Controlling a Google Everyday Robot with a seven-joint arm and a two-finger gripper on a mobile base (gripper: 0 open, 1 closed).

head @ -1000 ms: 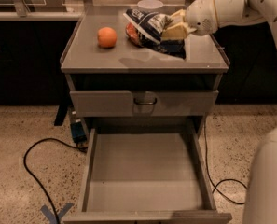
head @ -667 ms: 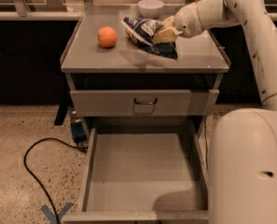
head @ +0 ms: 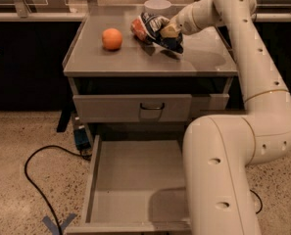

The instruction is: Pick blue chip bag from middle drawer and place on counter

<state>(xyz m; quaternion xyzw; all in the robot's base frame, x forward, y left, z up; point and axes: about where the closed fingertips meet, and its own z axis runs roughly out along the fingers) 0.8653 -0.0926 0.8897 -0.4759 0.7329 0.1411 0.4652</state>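
The blue chip bag [head: 155, 29] is at the back middle of the counter [head: 135, 60], tilted, its lower edge at or just above the surface. My gripper [head: 167, 31] reaches in from the right and is shut on the bag's right side. The middle drawer [head: 130, 180] stands pulled out below, its floor bare; my arm's lower link [head: 223, 180] covers its right part.
An orange ball [head: 112, 38] lies on the counter's left. An orange-red crushed can [head: 136, 27] sits against the bag's left edge. A white bowl [head: 157, 6] stands at the back. The upper drawer front [head: 135, 107] is closed. A black cable [head: 35, 180] lies on the floor.
My gripper has carried the bag a little left and lower toward the counter. The arm's lower link has swung into the foreground, over the drawer's right side.
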